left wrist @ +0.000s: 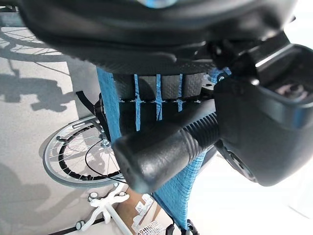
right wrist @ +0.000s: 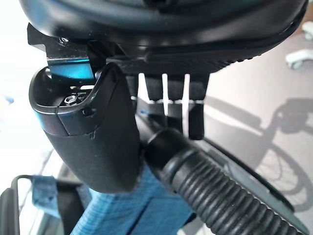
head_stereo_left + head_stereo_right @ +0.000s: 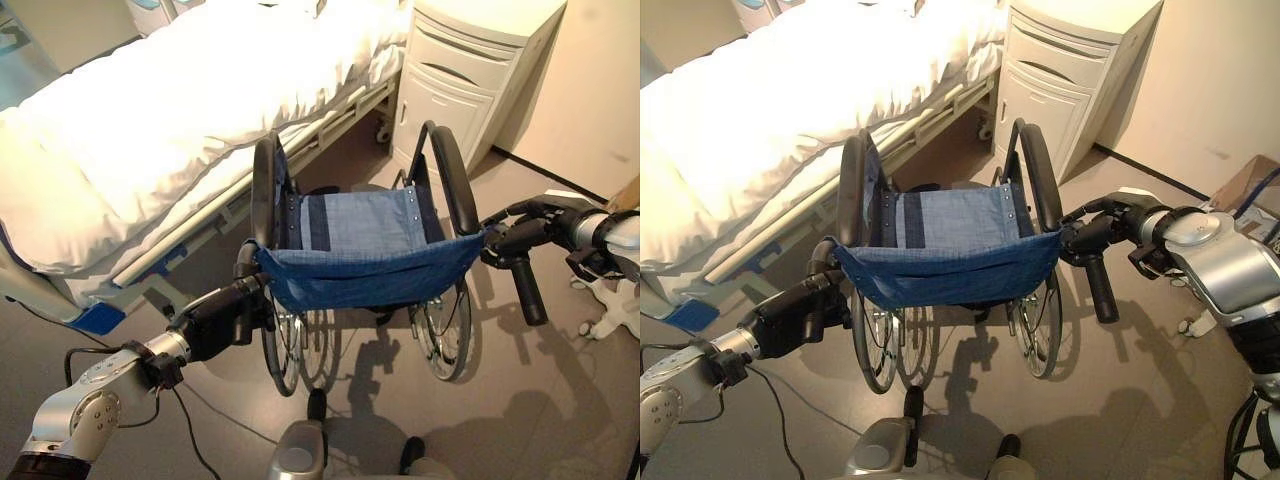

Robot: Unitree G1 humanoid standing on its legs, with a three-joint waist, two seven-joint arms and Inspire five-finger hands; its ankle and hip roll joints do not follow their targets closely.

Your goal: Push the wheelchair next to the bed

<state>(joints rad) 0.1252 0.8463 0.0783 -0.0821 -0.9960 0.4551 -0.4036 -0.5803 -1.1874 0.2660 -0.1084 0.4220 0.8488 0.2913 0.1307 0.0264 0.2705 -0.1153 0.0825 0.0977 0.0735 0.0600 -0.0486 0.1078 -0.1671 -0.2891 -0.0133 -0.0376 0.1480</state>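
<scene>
One wheelchair (image 3: 365, 250) stands in front of me on the floor (image 3: 500, 420), its blue fabric back toward me and its seat facing the bed (image 3: 170, 110). I have it by its two black push handles. My left hand (image 3: 215, 322) is curled round the left push handle (image 1: 161, 149); in my left wrist view the ribbed grip runs through my closed fingers (image 1: 156, 90) with its rounded end sticking out past them. My right hand (image 3: 1110, 232) is wrapped round the right push handle (image 3: 1101, 287), fingers (image 2: 168, 95) folded over the ribbed grip and thumb alongside it, and the free end of that grip angles down and toward me below my hand. So the chair sits between my two hands, just ahead of them, with its two large spoked wheels on the floor under the fabric back.

One bed with white bedding lies ahead and to my left, its side rail near the chair's left armrest but apart from it. One white bedside cabinet (image 3: 470, 75) stands beyond the chair to the right, beside the bed's far end.
</scene>
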